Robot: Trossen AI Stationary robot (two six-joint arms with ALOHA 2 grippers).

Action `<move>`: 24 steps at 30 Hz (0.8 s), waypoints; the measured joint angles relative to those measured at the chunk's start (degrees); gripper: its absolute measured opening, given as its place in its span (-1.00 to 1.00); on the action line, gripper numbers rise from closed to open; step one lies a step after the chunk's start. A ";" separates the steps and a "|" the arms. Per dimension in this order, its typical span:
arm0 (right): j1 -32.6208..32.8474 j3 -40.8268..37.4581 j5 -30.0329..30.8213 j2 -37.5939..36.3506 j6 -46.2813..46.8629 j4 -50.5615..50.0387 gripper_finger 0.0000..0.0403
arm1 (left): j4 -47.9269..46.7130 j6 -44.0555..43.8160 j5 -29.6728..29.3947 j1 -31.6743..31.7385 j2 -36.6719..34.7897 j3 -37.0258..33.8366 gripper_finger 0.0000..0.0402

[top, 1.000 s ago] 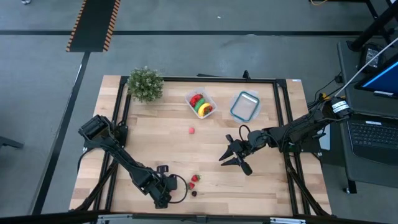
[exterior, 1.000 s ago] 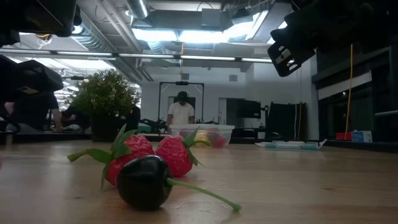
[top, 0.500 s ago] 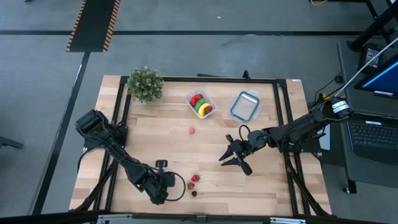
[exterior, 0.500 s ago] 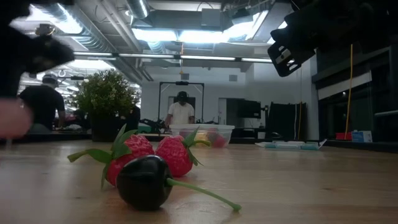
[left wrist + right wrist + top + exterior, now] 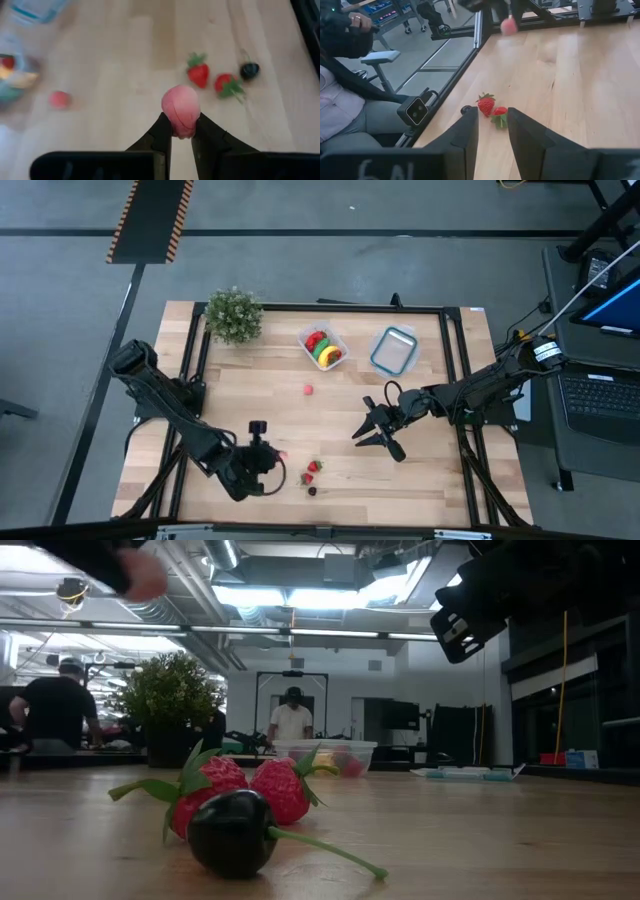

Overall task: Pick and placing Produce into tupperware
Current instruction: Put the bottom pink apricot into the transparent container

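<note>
Lifted since the earlier frame, my left gripper [image 5: 181, 131] clamps a pink fruit [image 5: 181, 108] above the table [image 5: 430, 480]; my right gripper [image 5: 372, 434] hovers, fingers apart.

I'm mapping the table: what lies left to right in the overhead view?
Plant → left gripper holding a pink fruit → tupperware → right gripper → blue-rimmed container.

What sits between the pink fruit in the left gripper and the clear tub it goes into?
Only one small pink fruit lies on the table roughly along that line. The left gripper holds the pink fruit off the table, so the way to the tupperware looks open.
</note>
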 joint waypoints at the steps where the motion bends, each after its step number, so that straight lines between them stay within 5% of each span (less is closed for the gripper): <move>1: 0.00 0.00 0.00 0.00 -0.01 0.01 -0.48 | 0.21 0.25 -1.24 0.00 -1.11 -0.66 -0.79; 6: 0.02 0.00 0.00 0.00 -0.11 0.07 -0.48 | 10.49 3.57 -5.12 0.00 -6.67 -7.38 -0.79; 17: 0.02 0.00 0.00 0.00 -0.26 0.41 -0.48 | 60.69 19.25 1.21 3.40 -11.74 -30.86 -0.79; 24: 0.02 0.00 0.04 0.02 -2.34 3.84 -0.47 | 69.18 21.65 6.64 8.47 -11.68 -35.33 -0.79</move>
